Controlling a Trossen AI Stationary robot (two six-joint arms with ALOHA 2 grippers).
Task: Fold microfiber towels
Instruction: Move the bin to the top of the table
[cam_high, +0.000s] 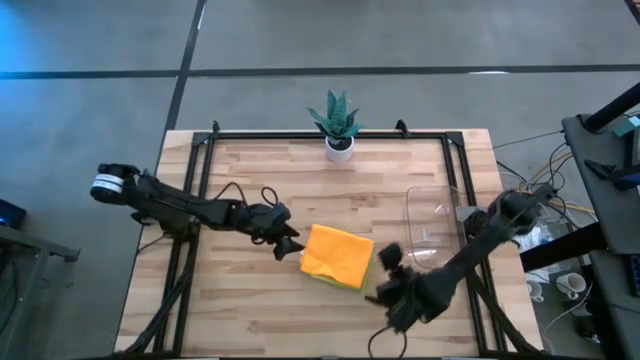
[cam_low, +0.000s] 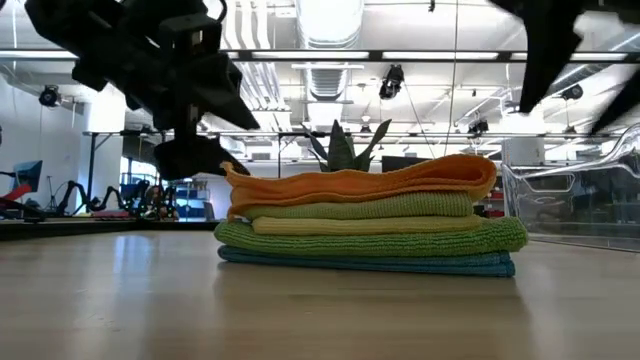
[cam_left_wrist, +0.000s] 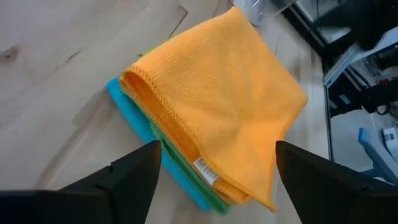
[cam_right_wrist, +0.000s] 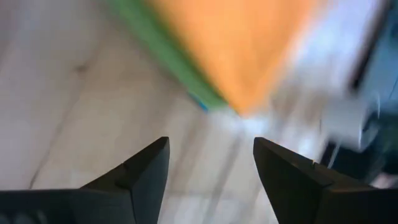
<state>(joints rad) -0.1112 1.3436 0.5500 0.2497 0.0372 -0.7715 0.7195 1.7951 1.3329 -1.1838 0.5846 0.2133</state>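
Overhead the orange towel (cam_high: 337, 254) and a green edge show; level, five stacked; both fingers open

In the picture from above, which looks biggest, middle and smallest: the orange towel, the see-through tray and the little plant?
1. The orange towel and the clear tray look about the same size, too close to rank.
2. The potted plant looks smallest.

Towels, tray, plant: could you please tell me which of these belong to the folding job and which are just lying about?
Part of the job:
- orange towel, top of the stack
- upper green towel
- yellow towel
- lower green towel
- blue towel, at the bottom

Just lying about:
- clear plastic tray, beside the stack
- potted plant, at the table's far edge
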